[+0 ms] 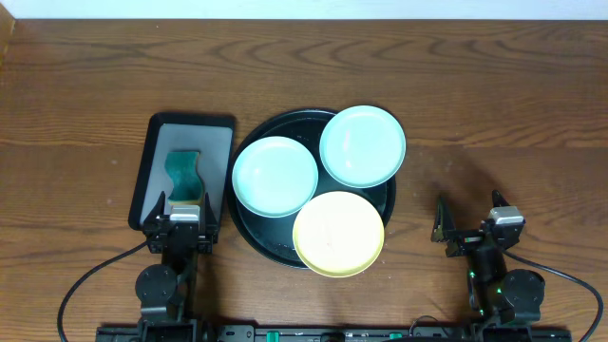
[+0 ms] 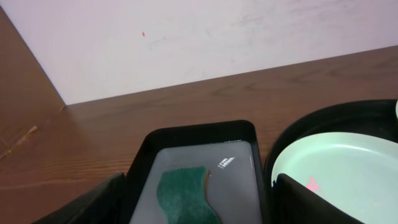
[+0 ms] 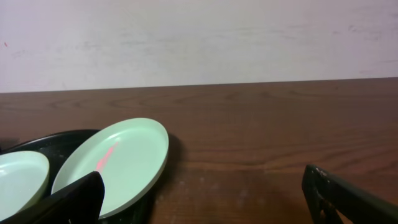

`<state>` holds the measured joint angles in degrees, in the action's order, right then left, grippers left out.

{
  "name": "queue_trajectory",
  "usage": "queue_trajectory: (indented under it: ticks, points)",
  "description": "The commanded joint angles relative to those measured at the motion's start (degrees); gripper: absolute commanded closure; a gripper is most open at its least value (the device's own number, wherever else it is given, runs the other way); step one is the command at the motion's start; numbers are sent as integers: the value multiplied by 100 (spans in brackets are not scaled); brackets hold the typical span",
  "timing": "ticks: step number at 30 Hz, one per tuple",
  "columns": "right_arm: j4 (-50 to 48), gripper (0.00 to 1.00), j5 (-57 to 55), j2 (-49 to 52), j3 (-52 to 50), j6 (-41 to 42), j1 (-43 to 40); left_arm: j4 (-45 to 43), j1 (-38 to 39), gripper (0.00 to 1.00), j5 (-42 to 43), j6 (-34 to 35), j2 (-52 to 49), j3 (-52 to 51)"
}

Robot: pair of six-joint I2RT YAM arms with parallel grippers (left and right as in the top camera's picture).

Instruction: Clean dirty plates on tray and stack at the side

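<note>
- Plates [image 1: 275, 176] look like light, stiff, slick plastic; pinch a rim, yellow plate [image 1: 338, 234] overhangs the tray [image 1: 252, 237].
- Left tool [image 2: 199, 202] and right tool [image 3: 205, 199] both spread apart, holding nothing.

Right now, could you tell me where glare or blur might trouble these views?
Overhead: evenly lit, sharp. Left wrist: a small white glare on the grey tray; the sponge looks soft. Right wrist: the red smear on the mint plate is clear; the fingers are dark and blurred.
</note>
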<state>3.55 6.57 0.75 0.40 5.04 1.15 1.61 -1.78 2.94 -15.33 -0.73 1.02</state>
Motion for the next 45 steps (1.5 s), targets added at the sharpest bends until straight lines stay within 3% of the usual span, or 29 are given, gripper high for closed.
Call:
queue_trajectory:
  ticks: [1, 39, 45]
  points:
    - [15, 1, -33, 26, -9, 66, 39, 232, -17, 25, -105, -92, 39, -76]
    - [20, 1, -83, 28, -9, -4, 33, 221, -17, 25, -109, -81, -9, -76]
    - [11, 1, -275, 28, -9, -37, 31, 68, -17, 25, -103, 391, -166, -61]
